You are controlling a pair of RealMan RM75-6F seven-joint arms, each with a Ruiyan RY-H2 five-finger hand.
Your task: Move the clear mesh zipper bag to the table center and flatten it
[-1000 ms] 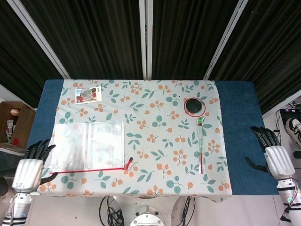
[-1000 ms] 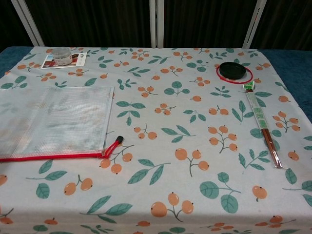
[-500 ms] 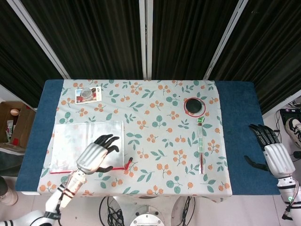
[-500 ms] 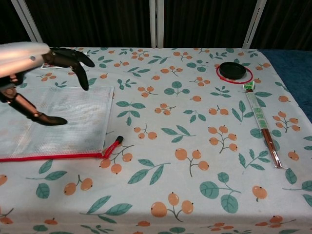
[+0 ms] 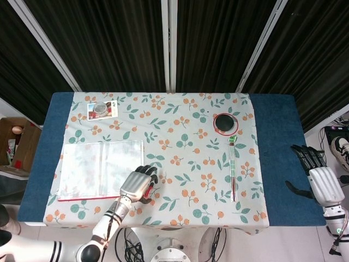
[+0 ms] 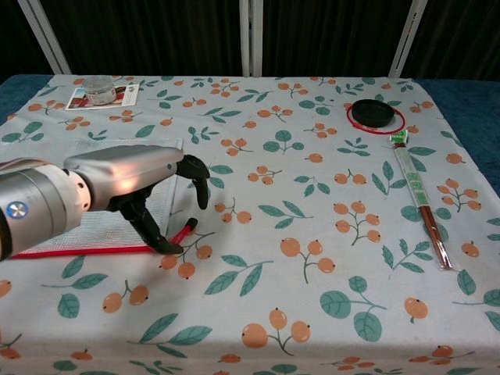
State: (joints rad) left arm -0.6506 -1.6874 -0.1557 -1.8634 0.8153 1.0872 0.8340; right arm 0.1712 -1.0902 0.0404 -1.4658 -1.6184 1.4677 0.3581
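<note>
table: one floral-print tablecloth (image 5: 185, 180) over the blue top.
bag: one clear mesh zipper bag with red zip edge (image 5: 98, 166), flat at table's left, long axis left-right, centre lies to its right.
left hand (image 5: 138, 185): nearer, over bag's right near corner by the red pull (fingers apart, curled down, contact unclear).
right hand (image 5: 319, 177): well apart, off table's right edge, fingers apart, holding nothing.

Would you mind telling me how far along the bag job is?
Nothing is done yet: the clear mesh zipper bag lies at the table's left side. In hand: the left hand is at its red zipper pull. Moving to center and flattening remain. The right hand waits off the table.
</note>
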